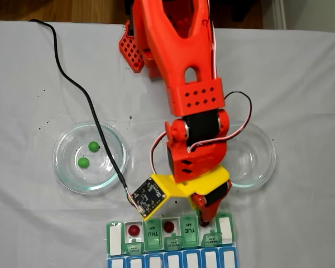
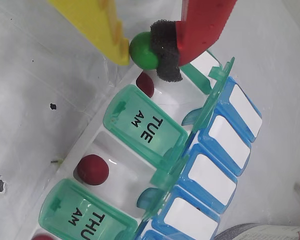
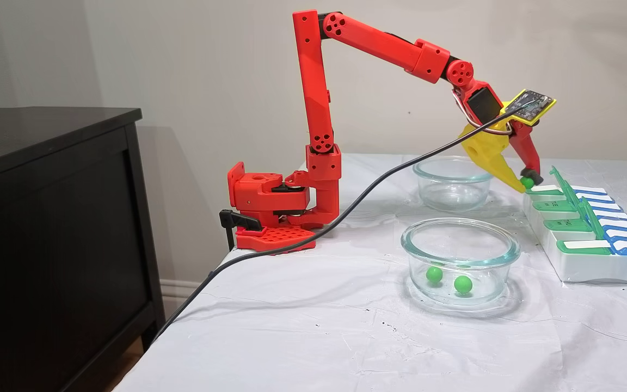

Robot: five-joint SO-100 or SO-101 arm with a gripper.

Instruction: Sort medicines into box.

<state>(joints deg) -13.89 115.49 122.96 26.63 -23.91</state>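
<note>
One red arm (image 3: 313, 92) rises straight from its base, then reaches out and slopes down to the pill box (image 3: 591, 267) at the desk (image 3: 302, 326) edge. Open cloth lies around the two glass dishes (image 1: 90, 157). Its tool (image 2: 142, 50) pinches a green ball (image 2: 142, 52) between yellow finger and black pad, just above an open cell, apparently not touching it. Three red balls (image 2: 93, 169) sit in open cells; two green balls (image 1: 88, 154) lie in one dish.

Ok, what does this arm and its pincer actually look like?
The arm is glossy orange-red plastic with black servo blocks and a perforated base. The pincer has one yellow finger and one red finger, the red one tipped with black foam. A small circuit board sits on a yellow mount, fed by a black cable.
</note>
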